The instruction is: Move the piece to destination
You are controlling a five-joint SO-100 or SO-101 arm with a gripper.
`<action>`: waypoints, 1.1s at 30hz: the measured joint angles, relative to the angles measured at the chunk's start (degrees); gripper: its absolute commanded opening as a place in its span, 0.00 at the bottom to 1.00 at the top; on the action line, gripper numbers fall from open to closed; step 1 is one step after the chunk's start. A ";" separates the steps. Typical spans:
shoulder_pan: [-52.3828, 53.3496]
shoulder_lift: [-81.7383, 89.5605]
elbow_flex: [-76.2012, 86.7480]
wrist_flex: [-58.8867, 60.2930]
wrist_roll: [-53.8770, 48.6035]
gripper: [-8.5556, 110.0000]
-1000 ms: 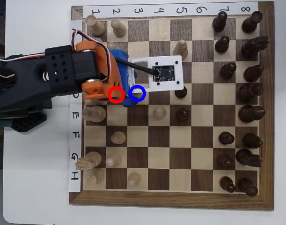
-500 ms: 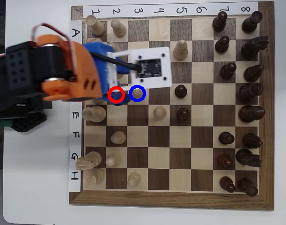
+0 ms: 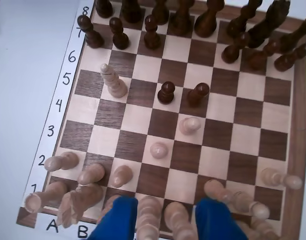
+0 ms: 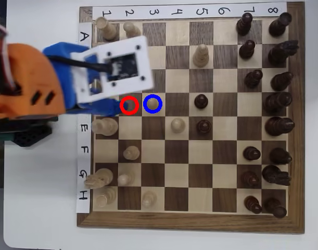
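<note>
Your blue two-finger gripper hangs open and empty; the small cream wooden ball-headed pawn stands just ahead, between the fingers. Only overhead shows it inside the blue-ringed light square.

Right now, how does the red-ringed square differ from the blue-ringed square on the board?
The red-ringed square is dark wood; the blue-ringed square is light wood. The red-ringed square looks empty, while the blue-ringed square holds the pale pawn. Both lie side by side in row D, and their rings look equal in size.
</note>
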 measured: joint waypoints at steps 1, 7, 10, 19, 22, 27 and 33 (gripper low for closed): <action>0.79 0.62 -0.53 0.00 -1.49 0.19; 6.50 4.13 -2.90 0.00 -11.43 0.18; 9.84 5.62 -3.69 0.00 -16.08 0.17; 21.53 10.55 -4.39 -0.62 -28.92 0.13; 26.02 12.66 -4.39 -1.76 -33.05 0.12; 33.57 17.05 -2.72 -4.66 -38.76 0.10; 42.10 23.55 4.04 -9.32 -45.00 0.09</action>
